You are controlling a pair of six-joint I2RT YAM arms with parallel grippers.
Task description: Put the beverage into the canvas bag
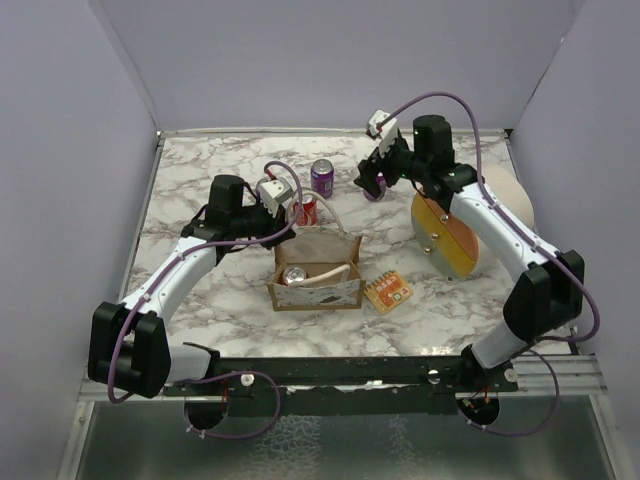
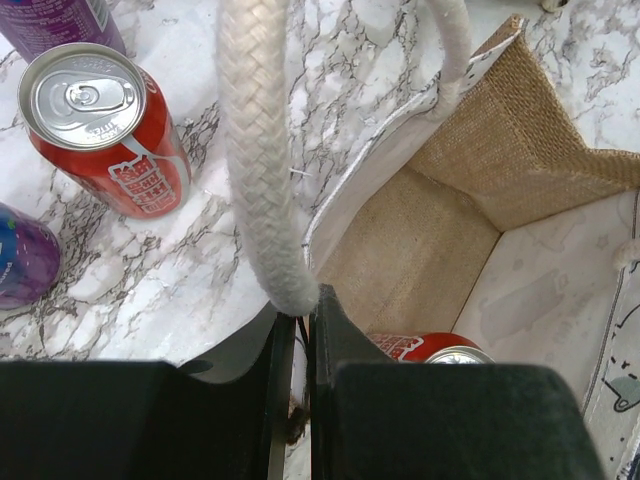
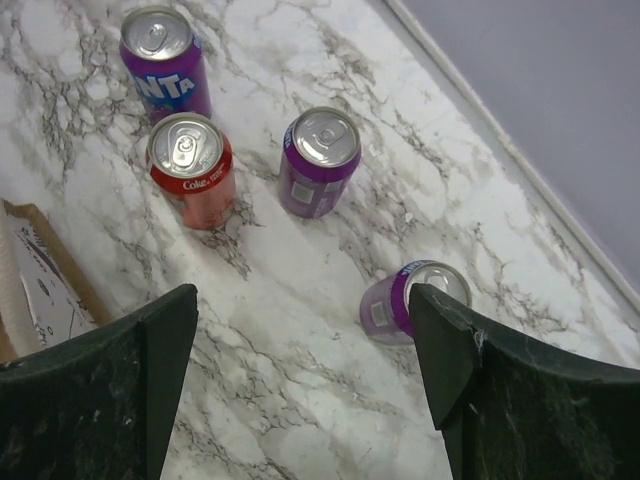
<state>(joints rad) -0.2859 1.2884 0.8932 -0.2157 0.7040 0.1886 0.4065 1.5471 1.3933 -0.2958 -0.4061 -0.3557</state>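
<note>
Left gripper (image 2: 298, 345) pinches the bag (image 2: 470, 150) rim; 1 red can (image 2: 440, 350) sits inside. Right gripper (image 3: 303, 340) hangs open above 4 cans (image 3: 318, 150).

top: high, whole table (image 1: 200, 300) | wrists: close, downward | all share red can (image 1: 308, 211)

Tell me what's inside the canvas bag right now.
One red can stands in the canvas bag, silver top up. From the left wrist, the left tool covers most of it. The floor under the rope handle is hidden.
</note>
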